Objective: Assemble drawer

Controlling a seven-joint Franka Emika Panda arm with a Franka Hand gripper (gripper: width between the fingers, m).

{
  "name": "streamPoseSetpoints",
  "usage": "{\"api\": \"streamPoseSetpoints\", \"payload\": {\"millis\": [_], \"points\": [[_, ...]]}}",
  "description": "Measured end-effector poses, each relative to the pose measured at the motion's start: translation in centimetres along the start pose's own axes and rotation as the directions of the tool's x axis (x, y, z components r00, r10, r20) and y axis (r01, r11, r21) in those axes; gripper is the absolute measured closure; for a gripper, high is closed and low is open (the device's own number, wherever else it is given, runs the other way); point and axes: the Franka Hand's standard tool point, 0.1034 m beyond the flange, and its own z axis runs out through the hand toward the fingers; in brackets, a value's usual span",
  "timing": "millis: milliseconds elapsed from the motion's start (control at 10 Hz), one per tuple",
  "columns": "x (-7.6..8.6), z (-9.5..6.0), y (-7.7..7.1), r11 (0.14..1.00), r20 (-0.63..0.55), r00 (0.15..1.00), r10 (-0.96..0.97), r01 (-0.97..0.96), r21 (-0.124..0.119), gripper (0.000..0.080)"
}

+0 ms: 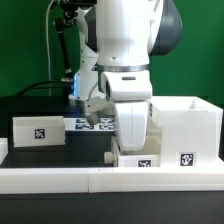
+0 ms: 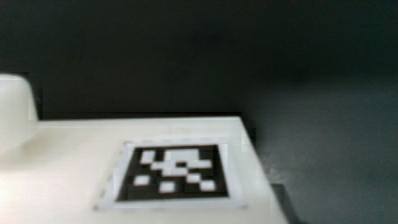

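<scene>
The tall white box (image 1: 186,128) stands at the exterior view's right, with a tag on its front. One shallow white tray (image 1: 38,130) with a tag sits at the left. The second tray (image 1: 146,159) lies in the middle, against the box. My gripper (image 1: 129,138) reaches down onto this middle tray, and its fingertips are hidden behind the hand. The wrist view shows a white tray face (image 2: 71,160) with a black-and-white tag (image 2: 178,172) very close and blurred. No fingers show there, so I cannot tell whether the gripper is open or shut.
A long low white rail (image 1: 100,180) runs along the front edge. The marker board (image 1: 92,124) lies flat on the black table behind the arm. A white rounded shape (image 2: 15,112) shows at the edge of the wrist view. A green backdrop stands behind.
</scene>
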Motion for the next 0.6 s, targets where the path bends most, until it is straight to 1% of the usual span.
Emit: {"api": "streamPoseSetpoints", "payload": {"millis": [200,400,600], "points": [[0.42,0.0,0.08,1.0,0.004,1.0,-0.011,0.011,-0.005,0.0758],[0.28,0.01,0.06,1.0,0.004,1.0,-0.008,0.008,-0.005,0.0758],[-0.25,0.0,0.05,1.0,0.004,1.0,0.003,-0.003,-0.004,0.0491]]}}
